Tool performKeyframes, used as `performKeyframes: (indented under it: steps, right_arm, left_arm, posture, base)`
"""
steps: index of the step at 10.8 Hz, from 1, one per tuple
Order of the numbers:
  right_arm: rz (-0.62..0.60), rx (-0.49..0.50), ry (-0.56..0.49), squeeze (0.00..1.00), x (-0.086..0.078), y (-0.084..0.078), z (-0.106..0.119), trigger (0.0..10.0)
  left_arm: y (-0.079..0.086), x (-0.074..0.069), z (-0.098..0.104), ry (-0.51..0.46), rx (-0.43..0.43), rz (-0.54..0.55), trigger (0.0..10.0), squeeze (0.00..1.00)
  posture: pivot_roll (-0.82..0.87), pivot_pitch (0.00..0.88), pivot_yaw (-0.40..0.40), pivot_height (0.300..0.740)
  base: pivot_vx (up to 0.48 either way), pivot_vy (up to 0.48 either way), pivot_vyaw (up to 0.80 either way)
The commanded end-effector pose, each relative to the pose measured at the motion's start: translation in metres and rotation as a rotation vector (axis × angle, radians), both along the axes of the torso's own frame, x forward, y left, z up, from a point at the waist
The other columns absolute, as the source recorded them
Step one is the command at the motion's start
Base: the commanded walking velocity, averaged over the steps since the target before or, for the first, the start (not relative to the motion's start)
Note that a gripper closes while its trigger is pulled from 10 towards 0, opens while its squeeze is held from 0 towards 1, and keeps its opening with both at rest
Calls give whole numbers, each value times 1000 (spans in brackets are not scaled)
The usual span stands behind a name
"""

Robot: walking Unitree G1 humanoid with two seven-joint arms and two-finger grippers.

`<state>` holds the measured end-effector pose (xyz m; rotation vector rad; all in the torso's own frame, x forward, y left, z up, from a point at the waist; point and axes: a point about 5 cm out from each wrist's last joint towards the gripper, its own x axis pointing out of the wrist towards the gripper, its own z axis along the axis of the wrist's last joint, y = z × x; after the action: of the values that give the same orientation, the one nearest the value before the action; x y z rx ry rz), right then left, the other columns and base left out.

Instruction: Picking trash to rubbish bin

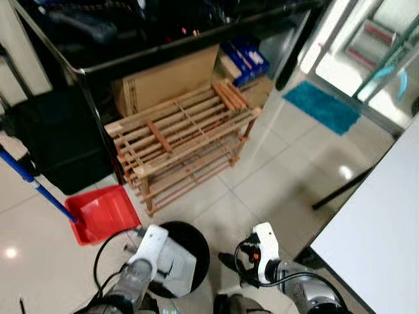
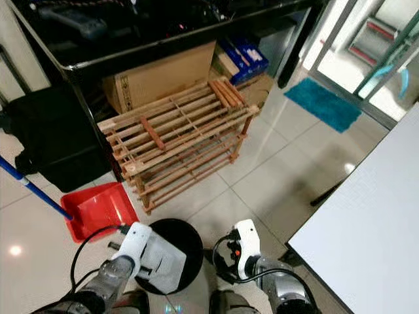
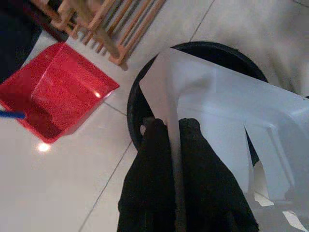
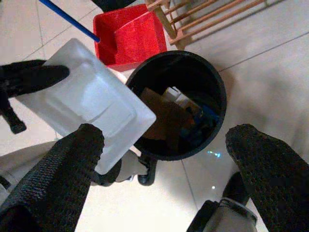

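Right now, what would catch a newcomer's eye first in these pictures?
The left gripper pinches a white plastic tray at its edge, holding it over the rim of the black rubbish bin, which has cardboard and scraps inside. Next, a red dustpan on the tiles beside the bin, before a wooden slatted rack.

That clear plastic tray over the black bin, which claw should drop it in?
The left claw: it already pinches the plastic tray partly above the black bin. The right claw is open, holding nothing.
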<state>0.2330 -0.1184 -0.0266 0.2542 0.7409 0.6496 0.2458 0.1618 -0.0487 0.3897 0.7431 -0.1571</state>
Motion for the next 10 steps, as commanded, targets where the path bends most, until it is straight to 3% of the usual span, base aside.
performKeyframes:
  steps: [1, 6, 7, 8, 10]
  right_arm:
    - [-8, 8, 34, 0, -8, -6, -4, 10000]
    - [-11, 21, 48, 0, -21, -4, 0, 10000]
    - [-13, 22, 48, 0, -21, -4, 0, 10000]
    - [-15, 23, 51, 0, -22, -3, 1, 10000]
    - [-15, 25, 56, 0, -25, -3, 3, 10000]
  left_arm:
    - [-6, -6, -5, 26, 1, -39, 10000, 0]
    - [0, 19, 16, -122, 72, -52, 10000, 0]
    - [0, 19, 16, -120, 75, -56, 10000, 216]
    - [-1, 18, 16, -122, 67, -54, 10000, 1000]
    - [-6, 16, 13, -112, 39, -55, 10000, 1000]
  posture:
    - [-175, 235, -137, 740]
    - [-182, 249, -136, 740]
    - [-185, 253, -136, 740]
    - [-187, 260, -138, 740]
    - [-190, 268, -138, 740]
  base:
    - [0, 0, 0]
    - [0, 0, 0]
    - [0, 0, 0]
    - [0, 0, 0]
    - [0, 0, 0]
